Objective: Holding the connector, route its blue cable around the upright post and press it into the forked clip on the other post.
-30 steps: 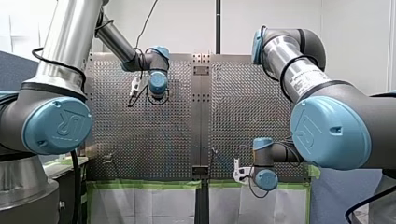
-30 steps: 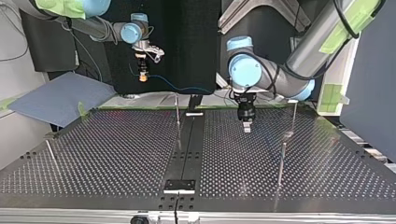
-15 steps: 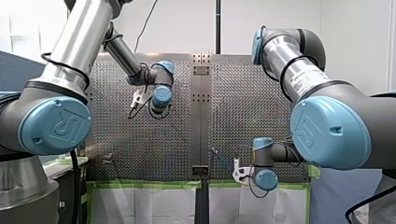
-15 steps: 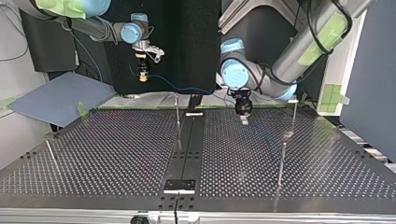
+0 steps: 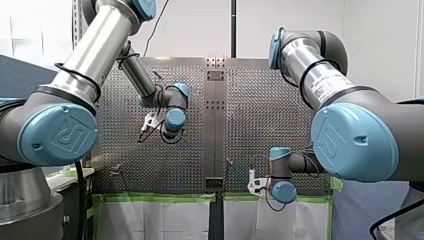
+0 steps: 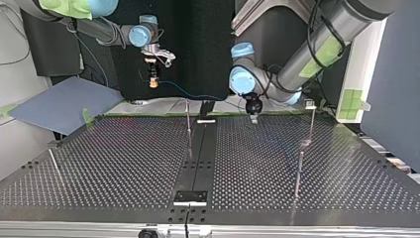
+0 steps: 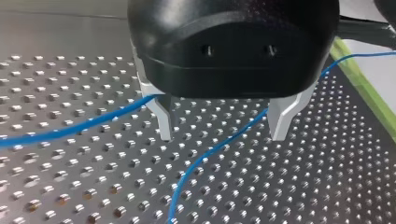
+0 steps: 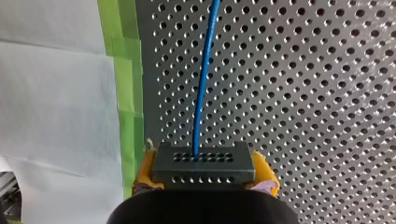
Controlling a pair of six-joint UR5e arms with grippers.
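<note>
Nearest in the top view, a thin post (image 6: 298, 173) is standing untouched on the perforated worktop (image 6: 114, 163). Behind it a taller post (image 6: 312, 124) is carrying a small head that may be the forked clip; I cannot tell. Further back, the upright post (image 6: 188, 121) is standing by the middle strip, with the blue cable (image 6: 183, 92) crossing beyond it, not yet wrapped around. Over the last second my left pincer (image 6: 253, 118) has been moving almost straight down. The left wrist view is showing it released, metal fingers (image 7: 163, 122) spread, the cable running ungripped between them. Farthest off, past the edge, my right pincer (image 6: 154, 79) is staying aloft, yellow pads (image 8: 145, 169) clenched on the dark connector (image 8: 203, 164). I judge the left arm is lining up to guide the slack, so routing is only beginning
</note>
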